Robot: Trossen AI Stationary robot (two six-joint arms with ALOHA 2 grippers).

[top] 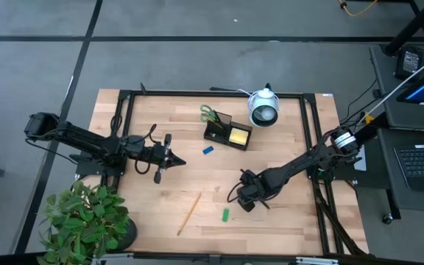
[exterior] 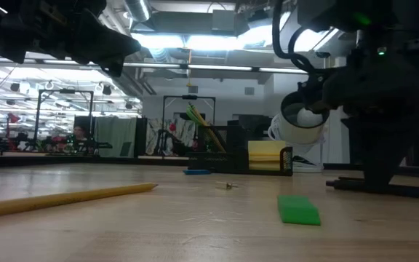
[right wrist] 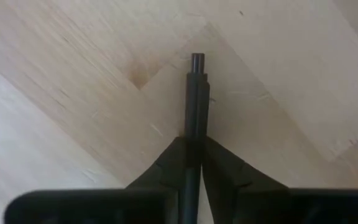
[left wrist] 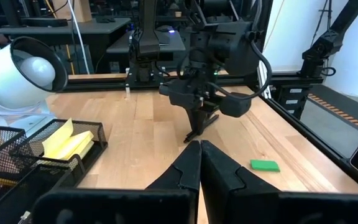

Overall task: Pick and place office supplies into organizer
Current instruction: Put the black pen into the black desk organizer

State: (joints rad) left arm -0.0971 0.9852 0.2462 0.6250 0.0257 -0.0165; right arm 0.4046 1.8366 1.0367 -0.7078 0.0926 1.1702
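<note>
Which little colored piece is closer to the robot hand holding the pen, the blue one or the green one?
The green piece. It lies on the table just beside the right hand, which grips a black pen. The blue piece sits farther off, near the organizer.

Matt wooden table (top: 285, 147); black wire-mesh organizer (left wrist: 36, 158); wooden pencil (top: 189, 213)

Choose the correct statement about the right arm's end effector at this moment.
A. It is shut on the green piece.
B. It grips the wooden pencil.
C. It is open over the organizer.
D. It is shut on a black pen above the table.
D: in the right wrist view the right end effector is closed on a black pen that sticks out beyond its fingers, over the wooden table.
</note>
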